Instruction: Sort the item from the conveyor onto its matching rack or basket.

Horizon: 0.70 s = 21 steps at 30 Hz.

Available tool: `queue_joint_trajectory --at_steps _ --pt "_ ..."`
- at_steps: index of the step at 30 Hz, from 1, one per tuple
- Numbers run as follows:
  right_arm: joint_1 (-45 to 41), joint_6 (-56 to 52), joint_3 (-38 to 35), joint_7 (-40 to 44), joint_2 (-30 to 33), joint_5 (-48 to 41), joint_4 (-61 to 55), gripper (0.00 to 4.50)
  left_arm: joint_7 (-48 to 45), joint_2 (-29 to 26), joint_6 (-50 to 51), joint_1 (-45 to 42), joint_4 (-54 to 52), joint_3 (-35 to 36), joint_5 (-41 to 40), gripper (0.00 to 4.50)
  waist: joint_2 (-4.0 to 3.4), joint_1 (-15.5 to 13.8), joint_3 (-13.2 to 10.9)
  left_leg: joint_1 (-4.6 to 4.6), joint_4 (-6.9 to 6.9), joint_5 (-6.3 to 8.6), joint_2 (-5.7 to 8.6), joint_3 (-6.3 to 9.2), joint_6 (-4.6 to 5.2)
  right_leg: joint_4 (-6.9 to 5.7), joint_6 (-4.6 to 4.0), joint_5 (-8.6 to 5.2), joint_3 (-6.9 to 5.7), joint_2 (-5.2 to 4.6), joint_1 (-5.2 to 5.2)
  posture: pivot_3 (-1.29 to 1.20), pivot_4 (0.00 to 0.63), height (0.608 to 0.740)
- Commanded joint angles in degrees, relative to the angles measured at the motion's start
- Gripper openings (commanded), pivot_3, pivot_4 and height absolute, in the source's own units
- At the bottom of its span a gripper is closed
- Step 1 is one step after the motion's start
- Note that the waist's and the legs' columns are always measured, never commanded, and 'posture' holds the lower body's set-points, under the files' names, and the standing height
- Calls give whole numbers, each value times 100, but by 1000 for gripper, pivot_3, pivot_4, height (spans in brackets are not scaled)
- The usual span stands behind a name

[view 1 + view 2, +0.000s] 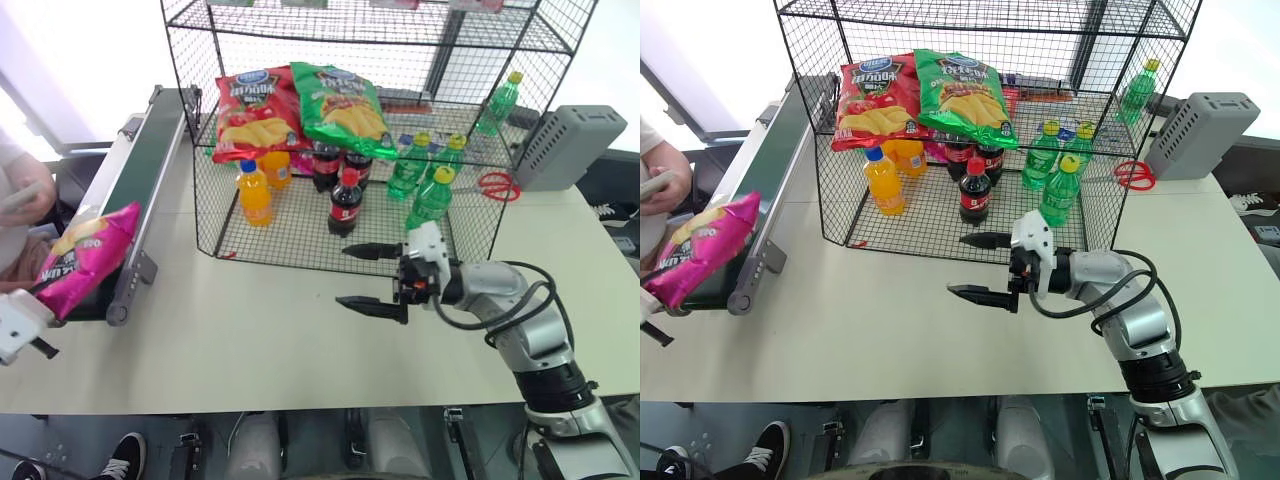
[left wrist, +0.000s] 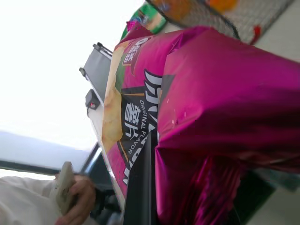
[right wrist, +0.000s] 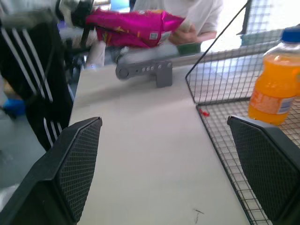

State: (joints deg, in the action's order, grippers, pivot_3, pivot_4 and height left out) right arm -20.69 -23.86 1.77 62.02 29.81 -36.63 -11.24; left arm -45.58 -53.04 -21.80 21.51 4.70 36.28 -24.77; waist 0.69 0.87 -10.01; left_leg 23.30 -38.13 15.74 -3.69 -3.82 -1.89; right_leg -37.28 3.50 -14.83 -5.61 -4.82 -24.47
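Left eye view: the magenta-pink chip bag is seen at the near end of the conveyor, raised slightly above the belt and tilted, its lower end clamped by the left gripper, whose fingers are closed on the crinkled foil. In the left wrist view the bag's pink surface is pinched against a dark finger, and a person's hand holding a pale object is visible beyond the conveyor's near end. The black wire rack stands on the white table just beside the conveyor. On its lower tier stand orange bottles, cola bottles and green bottles; a red chip bag and a green chip bag lie on the tier above. The right gripper is held over the table just in front of the rack, its fingers spread wide with nothing between them.
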Motion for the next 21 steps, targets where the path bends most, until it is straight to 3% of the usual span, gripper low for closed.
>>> queue_joint_trajectory --at_steps 1,5,8,13,21 --pt "-101 -250 -409 -180 -107 -618 -404 4500 -799 52 1396 311 -813 667 -1752 35 0 4 0 -1 0 0 -3 -1 0 -1 -1 0 3 4 0 0 150 740" --pt "-6 -344 -358 -177 31 -534 -424 4500 -1230 -34 3777 927 -1946 1252 -4147 35 -1 5 -1 -3 0 0 -7 -2 0 0 -1 0 13 13 0 0 150 740" --pt "-142 -1017 -380 -287 95 -994 -469 4500 -1415 -76 4927 1164 -2570 1127 -5181 35 -1 -21 0 -5 -5 0 -6 2 -1 -4 -2 0 15 16 4 0 150 740" --pt "-231 -1685 -183 30 353 -1340 -608 4500 -1429 -22 5708 432 -3236 75 -5647 35 -6 -39 -1 -11 -7 0 1 -1 -1 -4 -6 -1 22 20 7 0 150 740" --pt "-342 -2606 -24 125 567 -1685 -550 4500 -785 618 6652 -1494 -2828 -1325 -6892 35 -1 -22 2 -12 -7 -1 2 -1 0 -9 -6 1 32 27 5 0 150 740"
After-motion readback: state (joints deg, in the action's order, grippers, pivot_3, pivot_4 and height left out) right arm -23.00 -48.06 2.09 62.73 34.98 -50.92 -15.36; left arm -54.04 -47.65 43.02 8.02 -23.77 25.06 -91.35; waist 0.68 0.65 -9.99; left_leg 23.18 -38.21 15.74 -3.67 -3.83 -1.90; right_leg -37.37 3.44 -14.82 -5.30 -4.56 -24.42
